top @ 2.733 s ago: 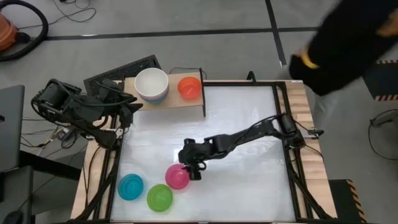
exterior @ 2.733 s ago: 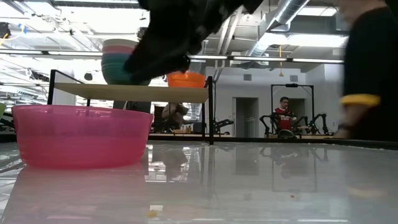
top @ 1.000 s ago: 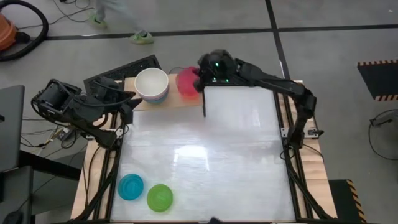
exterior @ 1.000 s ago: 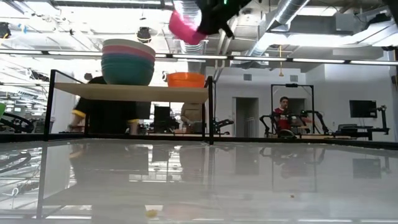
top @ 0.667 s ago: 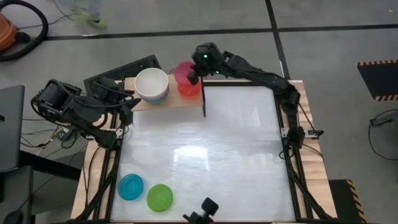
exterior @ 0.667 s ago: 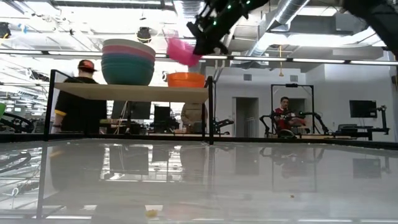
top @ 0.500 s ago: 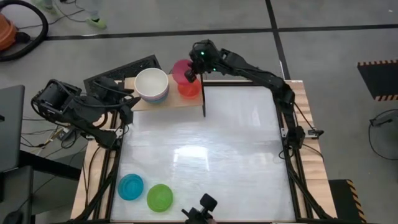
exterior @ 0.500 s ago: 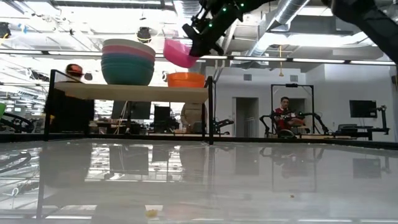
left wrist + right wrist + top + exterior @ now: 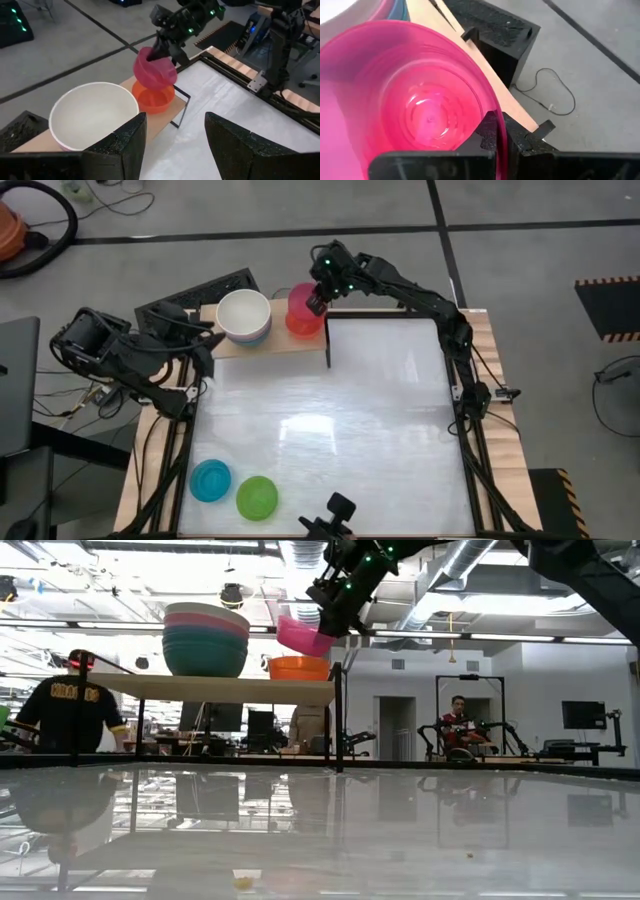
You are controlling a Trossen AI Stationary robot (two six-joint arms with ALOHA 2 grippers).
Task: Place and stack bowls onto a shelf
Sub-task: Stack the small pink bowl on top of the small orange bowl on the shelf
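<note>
My right gripper (image 9: 335,618) is shut on a pink bowl (image 9: 303,637) and holds it just above the orange-red bowl (image 9: 299,668) at the right end of the shelf (image 9: 210,689). Beside it on the shelf stands a stack of bowls (image 9: 205,640) topped by a cream-white bowl (image 9: 244,316). A cyan bowl (image 9: 210,480) and a lime bowl (image 9: 257,497) rest on the table near its front left. My left gripper (image 9: 175,140) waits open off the shelf's left end, with nothing between its fingers. My right gripper has the pink bowl by its rim (image 9: 496,125), on the side toward the table's right, with one finger inside the bowl and one outside. The fingers (image 9: 517,141) slant down from the upper right. The bowl hangs tilted, its opening turned toward the gripper, over the orange-red bowl (image 9: 152,97).
A black ribbed block (image 9: 195,295) lies behind the shelf's left end. A small black object (image 9: 335,515) sits at the table's near edge. Beyond the table a person (image 9: 75,705) passes at the left and another sits farther back (image 9: 457,725). The middle of the white tabletop (image 9: 330,420) is bare.
My right gripper has come up over the shelf's right end with the pink bowl, toward the orange-red bowl. The bowl has tipped from level on the table to a tilt. A person has walked leftward behind the table.
</note>
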